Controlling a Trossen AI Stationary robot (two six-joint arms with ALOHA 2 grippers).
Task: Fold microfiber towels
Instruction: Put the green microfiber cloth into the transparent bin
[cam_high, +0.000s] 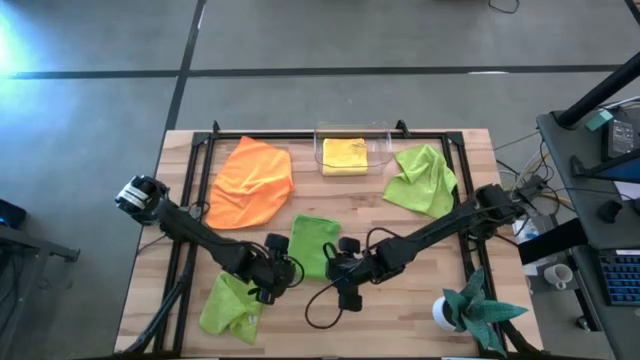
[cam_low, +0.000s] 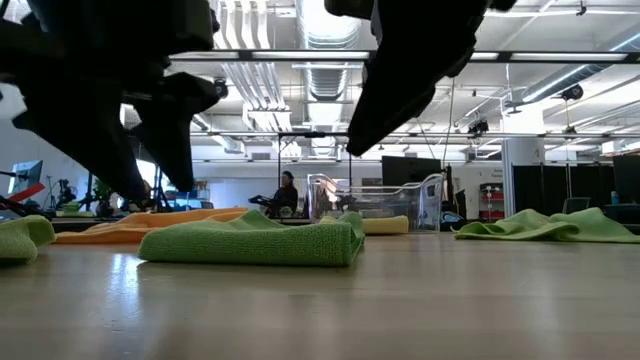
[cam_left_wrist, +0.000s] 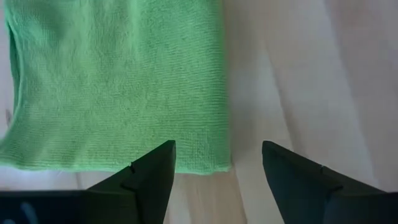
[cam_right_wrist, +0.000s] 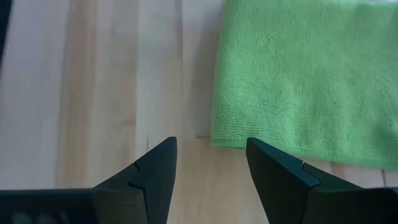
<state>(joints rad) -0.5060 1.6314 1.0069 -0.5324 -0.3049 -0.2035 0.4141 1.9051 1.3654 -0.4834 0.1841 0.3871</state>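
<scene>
A lime green microfiber towel (cam_high: 313, 243) lies folded flat on the table's middle; it also shows in the low view (cam_low: 255, 240). My left gripper (cam_high: 283, 270) is open over its near left corner (cam_left_wrist: 225, 165), above the cloth. My right gripper (cam_high: 340, 268) is open over its near right corner (cam_right_wrist: 215, 140), also clear of it. An orange towel (cam_high: 252, 182) lies spread at the far left. A yellow towel (cam_high: 345, 155) sits folded in the clear bin (cam_high: 380, 135). One crumpled green towel (cam_high: 420, 180) lies at the far right, another (cam_high: 232, 307) at the near left.
A teal spiky plant in a white pot (cam_high: 470, 308) stands at the near right corner. Bare wood lies along the near edge between the crumpled green towel and the plant. A black frame rail (cam_high: 190, 200) runs along the table's sides.
</scene>
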